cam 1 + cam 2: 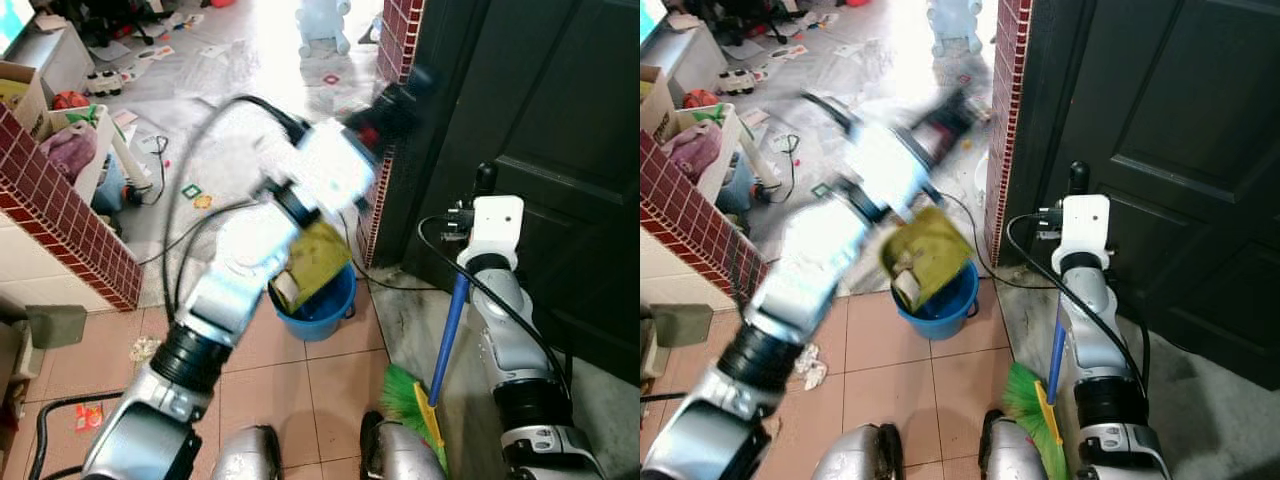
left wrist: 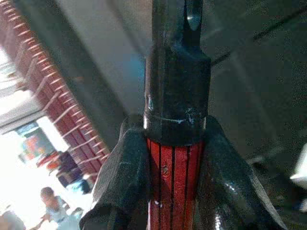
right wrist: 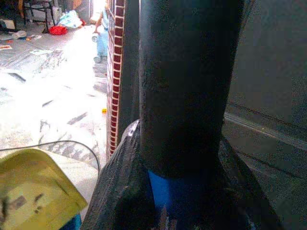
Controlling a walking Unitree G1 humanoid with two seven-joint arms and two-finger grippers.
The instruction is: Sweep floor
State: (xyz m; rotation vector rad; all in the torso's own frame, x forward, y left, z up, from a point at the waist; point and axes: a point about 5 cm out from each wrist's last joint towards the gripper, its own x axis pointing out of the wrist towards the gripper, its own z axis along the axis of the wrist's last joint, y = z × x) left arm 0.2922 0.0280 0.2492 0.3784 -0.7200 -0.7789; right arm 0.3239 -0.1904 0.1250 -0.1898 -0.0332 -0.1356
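Your left gripper is raised in front of the dark door, its jaws clenched on the red, black-capped handle of the yellow dustpan. The arm is blurred. The dustpan hangs tilted over the blue bucket, which stands on the tiled floor just beside the foot of the brick pillar.

Your right gripper sits low in front of the door, jaws clenched on the broom where the blue shaft meets its black grip. The broom stands nearly upright; its green bristles rest on the floor on the bucket's door side, close to your feet.

A black cable runs on the floor from behind the bucket, round the pillar's foot and along the door. A crumpled white scrap and a red wrapper lie on the tiles, on the bucket's side away from the door.

A low brick wall stands well apart from the bucket, opposite the door; a white cart with a purplish cloth in it sits behind it. Beyond the bucket the bright floor is strewn with papers, small toys and plastic sheet. Past the pillar, a person in blue is in the far room.
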